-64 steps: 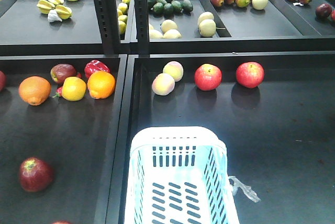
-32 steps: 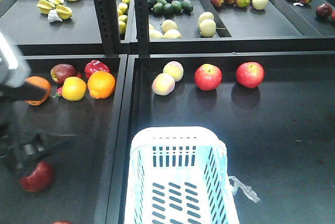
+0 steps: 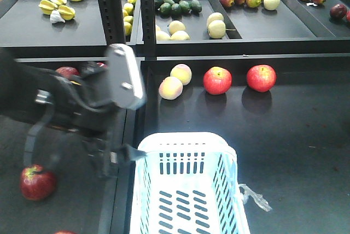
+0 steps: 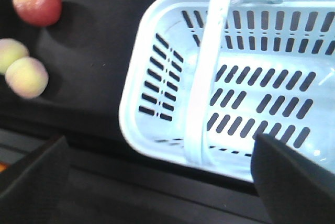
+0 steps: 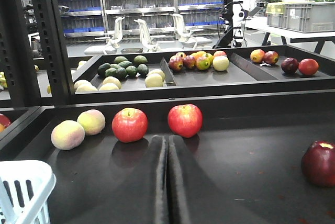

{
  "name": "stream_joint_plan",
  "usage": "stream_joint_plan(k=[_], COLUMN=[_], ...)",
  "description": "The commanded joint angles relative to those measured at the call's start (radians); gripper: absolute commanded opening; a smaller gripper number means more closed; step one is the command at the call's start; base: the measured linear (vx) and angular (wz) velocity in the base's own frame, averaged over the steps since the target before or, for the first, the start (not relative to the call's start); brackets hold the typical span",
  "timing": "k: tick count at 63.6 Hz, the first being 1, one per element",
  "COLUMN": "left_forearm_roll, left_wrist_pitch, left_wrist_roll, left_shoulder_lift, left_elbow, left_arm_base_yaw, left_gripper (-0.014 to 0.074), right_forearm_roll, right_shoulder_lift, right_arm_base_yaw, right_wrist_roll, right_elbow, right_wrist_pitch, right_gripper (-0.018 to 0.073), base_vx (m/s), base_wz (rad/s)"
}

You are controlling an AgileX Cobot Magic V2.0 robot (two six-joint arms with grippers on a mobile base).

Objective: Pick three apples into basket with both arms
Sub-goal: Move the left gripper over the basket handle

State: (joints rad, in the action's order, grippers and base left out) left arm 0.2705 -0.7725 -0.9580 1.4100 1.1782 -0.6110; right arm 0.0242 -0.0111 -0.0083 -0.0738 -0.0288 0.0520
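Observation:
The pale blue-white basket (image 3: 186,185) stands empty at the front of the right tray. Two red apples (image 3: 217,80) (image 3: 261,77) lie behind it, and a dark red apple (image 3: 37,182) sits in the left tray. My left arm crosses the left tray, blurred; its gripper (image 3: 117,160) hangs open just left of the basket's rim (image 4: 157,14), its jaws spread wide with nothing between them (image 4: 157,148). My right gripper (image 5: 167,140) is shut and empty. It hovers over the tray, pointing between the two red apples (image 5: 129,124) (image 5: 185,120).
Two pale peaches (image 3: 170,88) lie left of the red apples. A dark red apple (image 5: 319,164) sits to the right of my right gripper. The back shelf (image 3: 246,26) holds avocados, starfruit and mixed fruit. A black upright post (image 3: 145,12) divides the shelves.
My left arm has swung in from the left edge across the left tray toward the basket, now hiding the oranges and lemon. No fruit has moved.

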Motion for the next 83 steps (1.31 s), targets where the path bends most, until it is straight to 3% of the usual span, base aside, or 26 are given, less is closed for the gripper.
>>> stream_joint_plan(k=[1,13,27,42,55,73,83], left_forearm_roll=[-0.042,-0.225,-0.484,-0.654,-0.703,-0.698,-0.698], left_wrist_pitch=[0.093,0.156,0.197,0.22,0.232,0.2,0.16], left_wrist_roll=[0.034,0.116,0.33,0.47,0.527,0.527,0.527], left_shoulder_lift=[0.028,0.122,0.221,0.28,0.291,0.29,0.285], left_elbow=[0.051,0.08,0.088,0.088,0.088,0.088,0.088], left_arm_base_yaw=[-0.054,-0.147,-0.207,-0.252,-0.258,-0.258,-0.258], left_gripper=[0.0649,0.064,0.0622,0.0568,0.0428,-0.0003,-0.0008], right_forearm_roll=[0.002,0.002,0.002,0.002,0.002,0.002,0.002], right_shoulder_lift=[0.005,0.005,0.005,0.005,0.005,0.005,0.005], right_arm_base_yaw=[-0.001,-0.001,-0.001,-0.001,-0.001,-0.001,-0.001], right_wrist_roll=[0.008,0.008,0.008,0.008,0.008,0.008,0.008], right_elbow=[-0.013,-0.013,-0.013,-0.013,-0.013,-0.013,-0.013], right_wrist_pitch=[-0.08,-0.08,-0.08,-0.08,-0.08,-0.08,-0.08], right_gripper=[-0.0009,-0.0009,-0.0009,-0.0009,-0.0009,-0.0009,-0.0009], base_vx=[0.0,0.0,0.0,0.0,0.0,0.0,0.0], base_wz=[0.0,0.0,0.0,0.0,0.0,0.0,0.0])
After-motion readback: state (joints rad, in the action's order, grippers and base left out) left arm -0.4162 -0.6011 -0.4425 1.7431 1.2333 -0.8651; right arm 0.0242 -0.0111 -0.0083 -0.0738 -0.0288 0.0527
